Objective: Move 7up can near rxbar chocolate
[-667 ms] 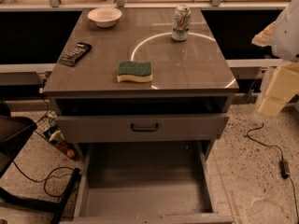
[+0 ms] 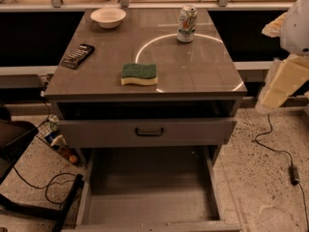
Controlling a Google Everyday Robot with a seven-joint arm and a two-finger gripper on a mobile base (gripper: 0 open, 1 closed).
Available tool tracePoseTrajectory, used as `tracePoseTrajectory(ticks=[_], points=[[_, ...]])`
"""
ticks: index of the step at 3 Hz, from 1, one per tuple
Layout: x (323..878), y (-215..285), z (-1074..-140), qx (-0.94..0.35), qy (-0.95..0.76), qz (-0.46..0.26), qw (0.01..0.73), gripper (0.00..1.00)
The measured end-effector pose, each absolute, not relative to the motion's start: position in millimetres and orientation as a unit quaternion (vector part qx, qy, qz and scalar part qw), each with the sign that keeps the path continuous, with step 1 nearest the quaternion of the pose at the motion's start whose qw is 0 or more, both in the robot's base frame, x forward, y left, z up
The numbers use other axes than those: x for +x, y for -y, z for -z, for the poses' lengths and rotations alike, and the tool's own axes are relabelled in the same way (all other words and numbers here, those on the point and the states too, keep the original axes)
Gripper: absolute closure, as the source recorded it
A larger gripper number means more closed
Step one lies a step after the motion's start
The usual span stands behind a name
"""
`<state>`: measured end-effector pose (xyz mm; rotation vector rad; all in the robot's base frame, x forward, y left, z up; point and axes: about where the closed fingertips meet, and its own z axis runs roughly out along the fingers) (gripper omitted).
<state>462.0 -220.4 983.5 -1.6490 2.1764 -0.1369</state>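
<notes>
The 7up can point(image 2: 187, 23) stands upright at the back right of the grey cabinet top point(image 2: 193, 76). The rxbar chocolate point(image 2: 77, 55), a flat black bar, lies near the top's left edge, far from the can. My gripper point(image 2: 277, 86) hangs at the right edge of the view, beside the cabinet's right side and above the level of the top. It is well apart from the can and holds nothing that I can see.
A white bowl point(image 2: 108, 17) sits at the back left. A green-and-yellow sponge point(image 2: 139, 74) lies at the front middle. Below the top, one drawer point(image 2: 149, 131) is partly out and a lower drawer point(image 2: 149, 192) is pulled fully open. Cables point(image 2: 277, 149) lie on the floor.
</notes>
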Motion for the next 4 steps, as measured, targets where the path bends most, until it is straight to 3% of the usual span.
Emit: tracePoseTrajectory(ticks=[1, 3, 4], points=[[526.7, 237.2, -997.9, -0.539, -0.784, 0.046, 0.304, 0.00], [657.7, 237.4, -1002.2, -0.395, -0.755, -0.083, 0.516, 0.00], [694.8, 223.7, -1009.3, -0.326, -0.740, -0.121, 0.575, 0.00]])
